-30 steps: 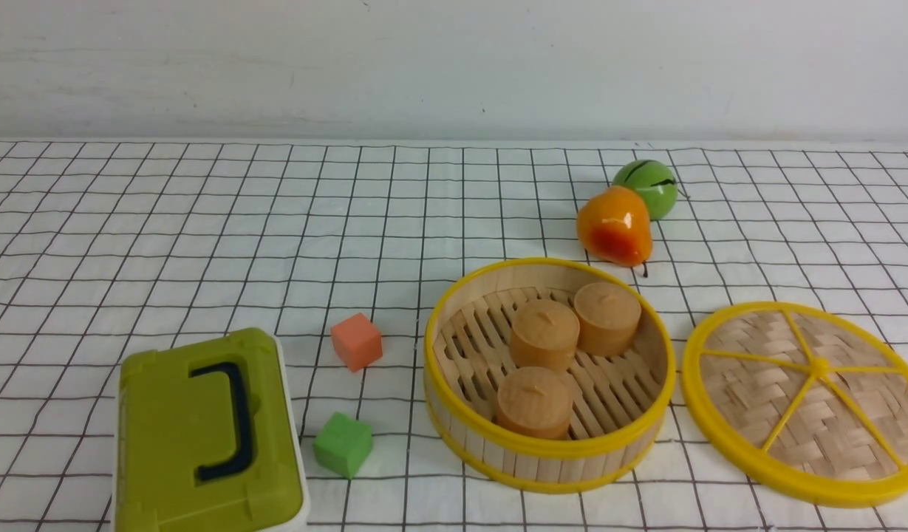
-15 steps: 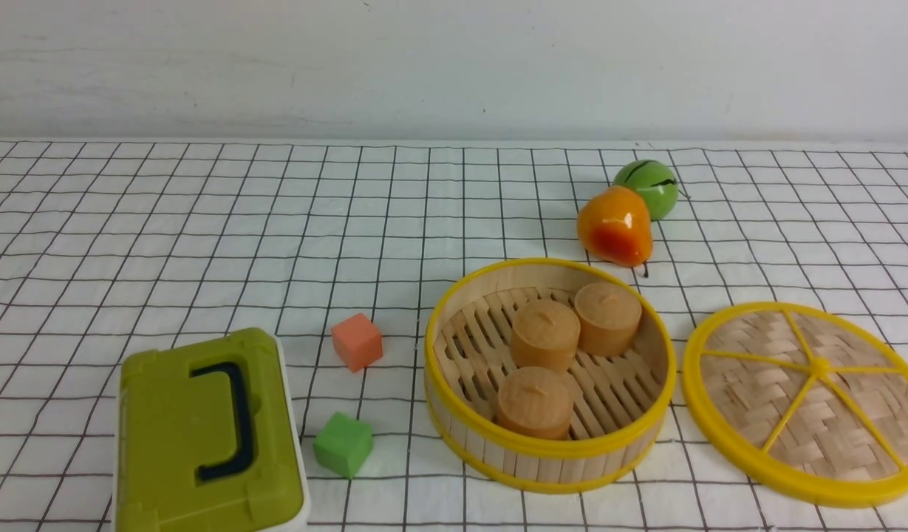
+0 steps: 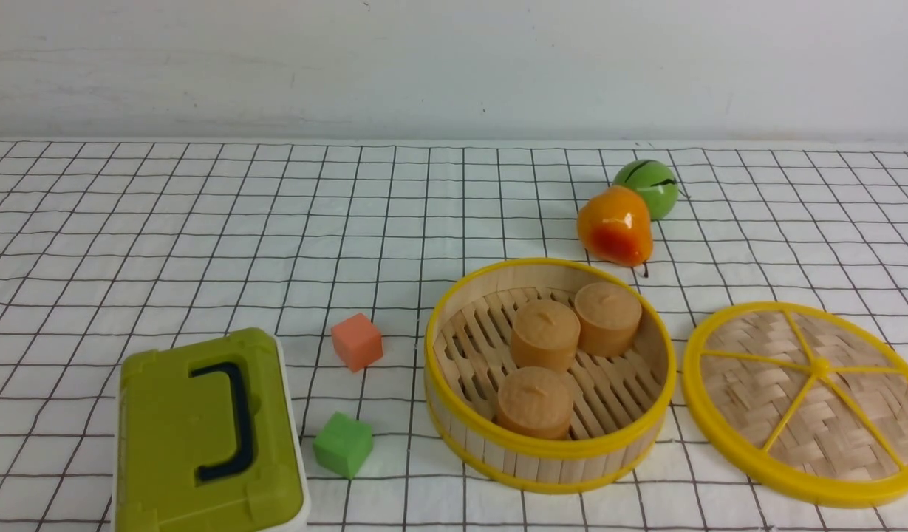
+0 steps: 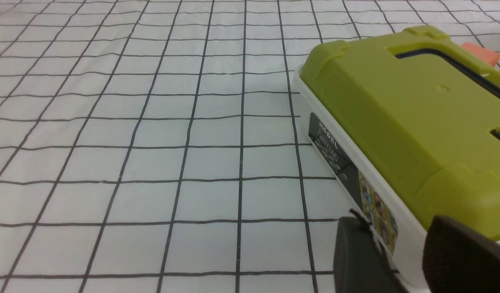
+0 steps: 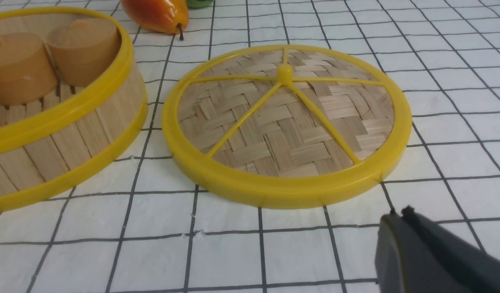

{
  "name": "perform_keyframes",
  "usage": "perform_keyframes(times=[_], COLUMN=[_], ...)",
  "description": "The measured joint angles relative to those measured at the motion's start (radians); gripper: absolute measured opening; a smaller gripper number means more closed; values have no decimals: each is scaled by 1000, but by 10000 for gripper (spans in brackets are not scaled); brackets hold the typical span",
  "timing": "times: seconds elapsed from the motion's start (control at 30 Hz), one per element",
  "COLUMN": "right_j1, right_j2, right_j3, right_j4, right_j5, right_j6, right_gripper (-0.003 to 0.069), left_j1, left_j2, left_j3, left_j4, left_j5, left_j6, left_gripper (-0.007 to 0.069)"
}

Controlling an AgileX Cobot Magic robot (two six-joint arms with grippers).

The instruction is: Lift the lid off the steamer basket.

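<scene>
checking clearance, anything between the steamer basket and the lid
Nothing: only bare gridded cloth separates the steamer basket from the lid, clearest in the right wrist view.

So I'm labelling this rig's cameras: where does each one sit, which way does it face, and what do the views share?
Front view: between the arms, looking forward over the checked cloth at the steamer basket, lid and green box; no arm shows.
Left wrist view: on the left arm, low beside the green box; left gripper at the edge.
Right wrist view: on the right arm, facing the lid lying beside the steamer basket; right gripper in the corner.
Shared: front and right wrist views both show lid and basket.
</scene>
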Motion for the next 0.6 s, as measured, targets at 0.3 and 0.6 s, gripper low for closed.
perform_keyframes(times=[0.3, 0.6], right_j1=[0, 0], right_j2=[0, 0], right_j3=[0, 0], right_j4=[0, 0], right_j5=[0, 0], right_j6=[0, 0], right_gripper=[-16, -12], left_j1=[0, 0], left_j2=[0, 0], left_j3=[0, 0], left_j4=[0, 0], left_j5=[0, 0], left_j6=[0, 0], left_gripper=[239, 239])
